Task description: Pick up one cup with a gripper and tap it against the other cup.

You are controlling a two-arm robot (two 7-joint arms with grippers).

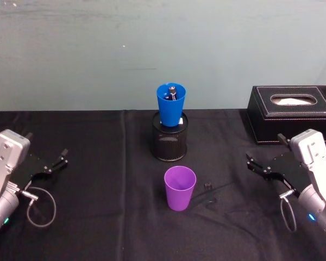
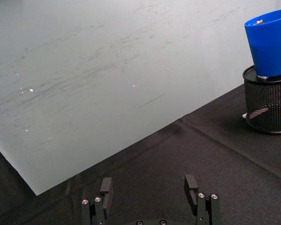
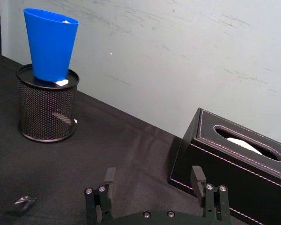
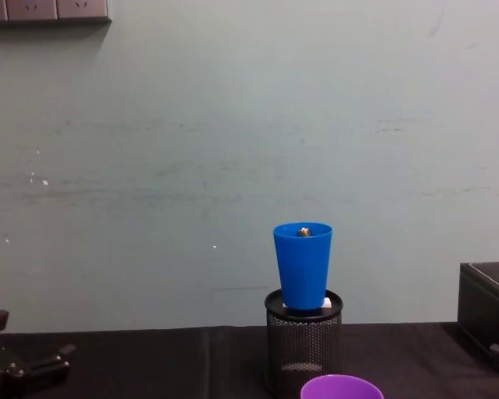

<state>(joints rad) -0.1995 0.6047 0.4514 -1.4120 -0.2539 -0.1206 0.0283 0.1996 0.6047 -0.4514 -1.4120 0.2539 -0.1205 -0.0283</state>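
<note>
Two cups: the plain purple plastic tumbler stands upright on the black cloth, in front of the black wire-mesh pen holder and apart from it. The bright blue plastic tumbler sits upright on that upturned holder's flat end, raised above the purple one.
Fingers: my left gripper and right gripper rest low at either side, both spread wide and holding nothing.
Step in hand: reaching for the purple plastic tumbler. I judge a side-on grip around the middle of its wall best, squeezed lightly, since thin plastic may flex.
Tap: lift it to the blue wall's height and touch softly. The blue tumbler merely perches, so a hard knock could tip it.
Open room: bare cloth lies on both sides of the purple tumbler, with a small dark scrap just to its right.
Edges: the black stitched tissue box crowds my right side, and the wall stands close behind the holder.
</note>
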